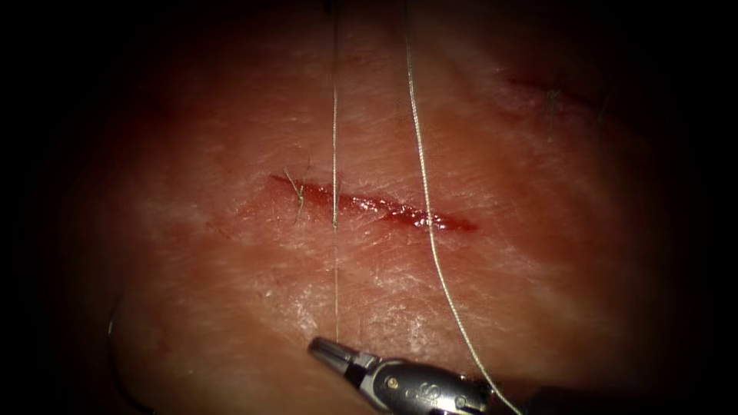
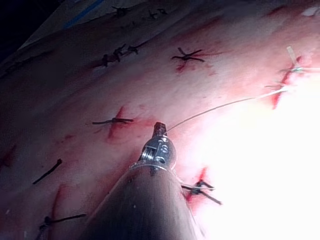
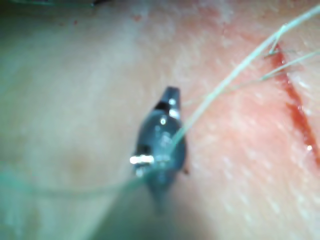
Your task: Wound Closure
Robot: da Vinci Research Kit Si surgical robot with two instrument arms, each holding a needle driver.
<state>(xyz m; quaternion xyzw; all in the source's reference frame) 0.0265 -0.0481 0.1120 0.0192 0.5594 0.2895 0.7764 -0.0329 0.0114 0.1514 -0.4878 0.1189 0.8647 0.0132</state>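
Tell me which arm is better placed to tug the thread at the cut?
Probably right: its tool is shut on thread running taut and straight to the cut. The left tool also grips thread, which curves.

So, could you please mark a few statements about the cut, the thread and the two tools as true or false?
1. The right end effector is shut on the thin pale thread. True.
2. In the endoscope view it sits above the dark red cut in the pink tissue. False: it sits below the cut.
3. Two thread strands cross the cut. True.
4. The left end effector grips tissue. False: it holds thread.
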